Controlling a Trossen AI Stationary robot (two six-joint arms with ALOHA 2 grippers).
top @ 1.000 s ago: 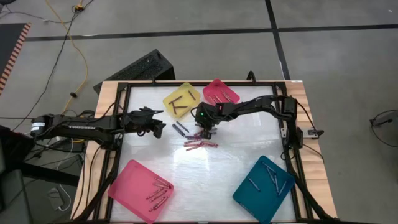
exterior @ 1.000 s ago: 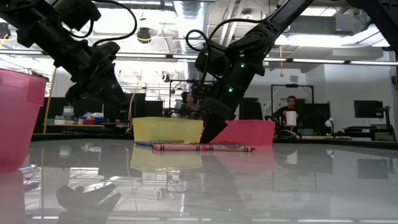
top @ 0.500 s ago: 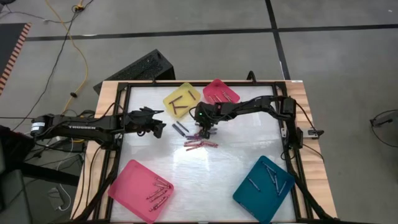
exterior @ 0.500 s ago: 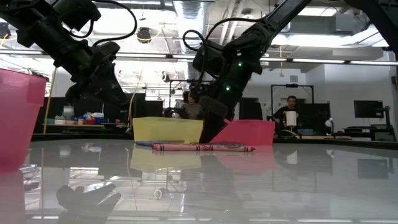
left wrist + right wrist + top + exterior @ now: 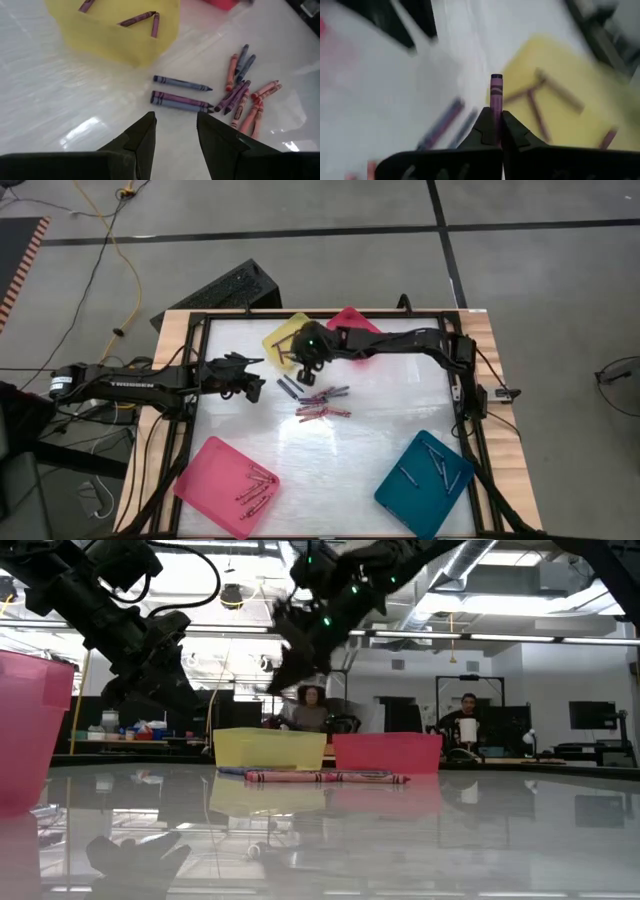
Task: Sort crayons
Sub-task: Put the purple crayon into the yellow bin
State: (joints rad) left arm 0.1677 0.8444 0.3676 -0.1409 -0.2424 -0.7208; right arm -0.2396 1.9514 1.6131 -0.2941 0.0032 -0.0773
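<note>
The white surface [image 5: 380,430] sits inside a dark frame on a wooden top. Four trays stand on it: a large pink tray [image 5: 226,485] at the near left holding several crayons, a teal tray [image 5: 424,482] at the near right with a few sticks in it, a yellow tray [image 5: 284,340] at the far middle with dark purple crayons inside, and a smaller pink tray [image 5: 352,322] just beside it, partly covered by the right arm.

The left arm reaches in from the left edge, and its left claw [image 5: 252,383] hovers near the yellow tray with its fingers spread and nothing between them. Its wrist camera looks down on three crayons, two blue and one purple, lying side by side on the bare surface, close to the yellow tray's wall.

The right arm stretches across from the right edge, its right claw [image 5: 307,363] raised above the surface at the yellow tray's near edge. It pinches a purple crayon [image 5: 496,97] at one end; the stick's long axis runs straight out past the fingertips, its free end pointing toward the yellow tray.

A loose cluster of red and purple crayons [image 5: 322,404] lies in the middle of the surface, most with their long axes running roughly left to right, some overlapping.
</note>
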